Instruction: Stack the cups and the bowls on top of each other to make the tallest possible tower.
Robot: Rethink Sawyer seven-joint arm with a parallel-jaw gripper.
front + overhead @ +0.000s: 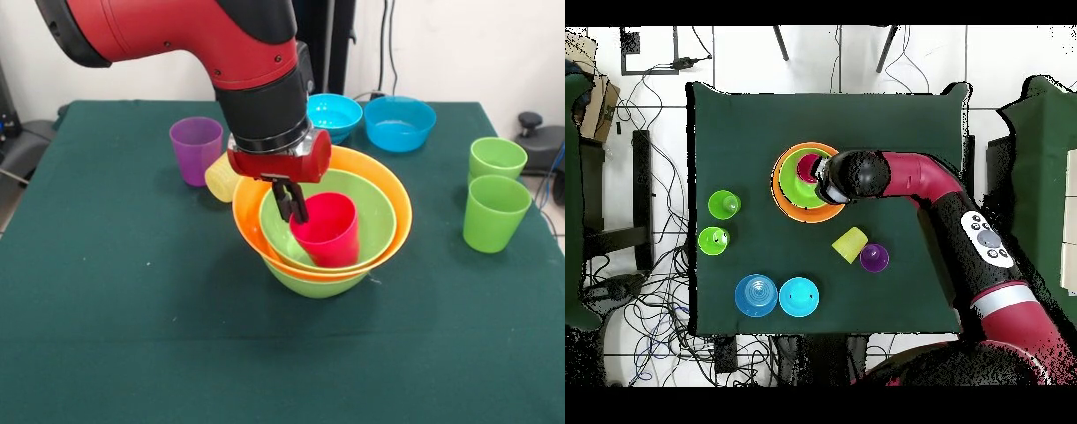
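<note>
Your tower (322,231) sits mid-frame in the front view: green bowl (314,281) at the bottom, orange bowl (388,190) nested in it, another green bowl (375,221) inside that, red cup (327,231) in the top bowl, mouth up and tipped toward the frame's upper left. The gripper (291,203) hangs right at the cup's upper-left rim, fingers close together and looking pinched on that rim, tho the contact itself is hard to make out. So the cup lies just lower right of the tool, long axis leaning; any release or lift turns on that tilt. Outward: yellow cup (221,180) on its side just left of the orange bowl, purple cup (196,148) beyond it, 2 blue bowls (399,122) at upper centre-right, 2 green cups (495,212) at right
</note>
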